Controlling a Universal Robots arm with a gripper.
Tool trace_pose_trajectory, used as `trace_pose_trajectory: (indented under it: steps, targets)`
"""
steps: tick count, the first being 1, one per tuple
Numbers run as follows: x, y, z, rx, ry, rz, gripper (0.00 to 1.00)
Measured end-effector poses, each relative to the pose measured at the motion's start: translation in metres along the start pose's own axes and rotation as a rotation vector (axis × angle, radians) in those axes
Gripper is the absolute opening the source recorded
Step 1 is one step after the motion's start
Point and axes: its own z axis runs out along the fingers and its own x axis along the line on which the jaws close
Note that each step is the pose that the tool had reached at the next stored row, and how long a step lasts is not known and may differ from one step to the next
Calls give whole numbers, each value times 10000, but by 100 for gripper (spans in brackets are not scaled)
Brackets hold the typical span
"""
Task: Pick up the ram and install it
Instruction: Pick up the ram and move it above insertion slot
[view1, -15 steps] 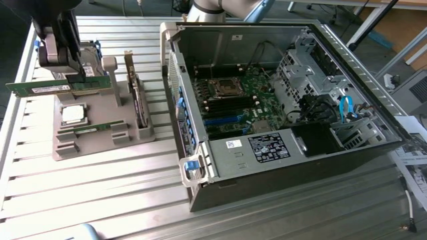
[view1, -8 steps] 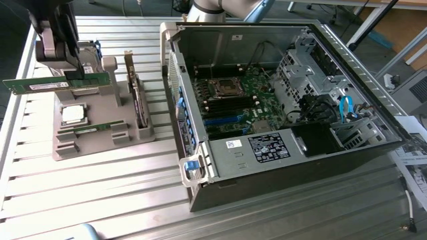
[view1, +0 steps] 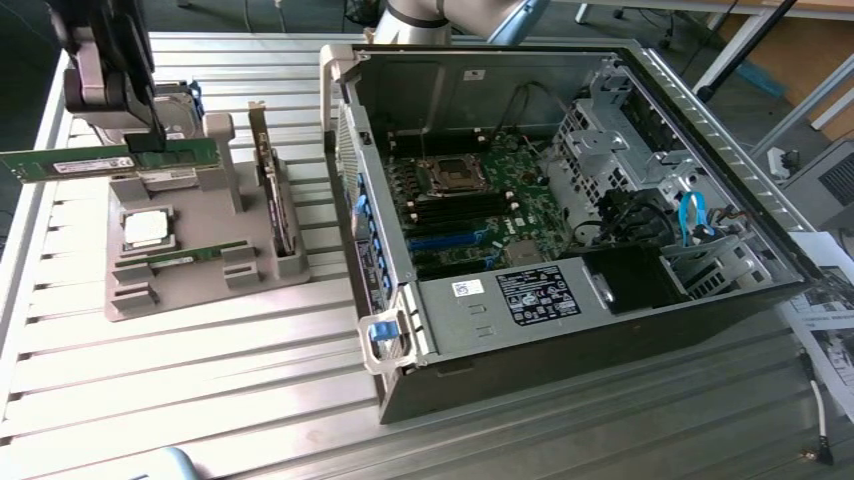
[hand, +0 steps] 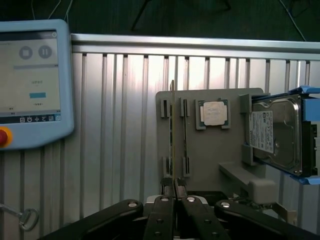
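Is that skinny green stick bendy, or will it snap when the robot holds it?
Probably stiff: the ram sticks out straight beside the pincer, with no droop. Likely light, since a narrow pinch is enough to hold it up. It looks very thin edge-on, so it may crack if twisted or bumped.

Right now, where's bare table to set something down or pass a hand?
Widest free patch: ribbed table at the exterior view's lower left, bordered by the gray holder and the computer case. The strip between holder and case is narrow. Crowded: the holder, carrying processor, expansion card and hard drive, beneath the gripper gripping the ram.
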Motion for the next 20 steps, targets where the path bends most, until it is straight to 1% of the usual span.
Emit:
trace_pose_trajectory:
  steps: [9, 15, 17, 18, 19, 20]
  targets:
    - [0, 2, -90, -1, 0, 0, 12]
    - [0, 2, -93, -1, -2, 0, 12]
    - [0, 2, -94, -2, -28, 0, 12]
    - [0, 2, -93, 0, -52, -1, 12]
    - [1, 2, -92, 3, -92, -2, 12]
    - [1, 2, -93, 3, -114, -3, 12]
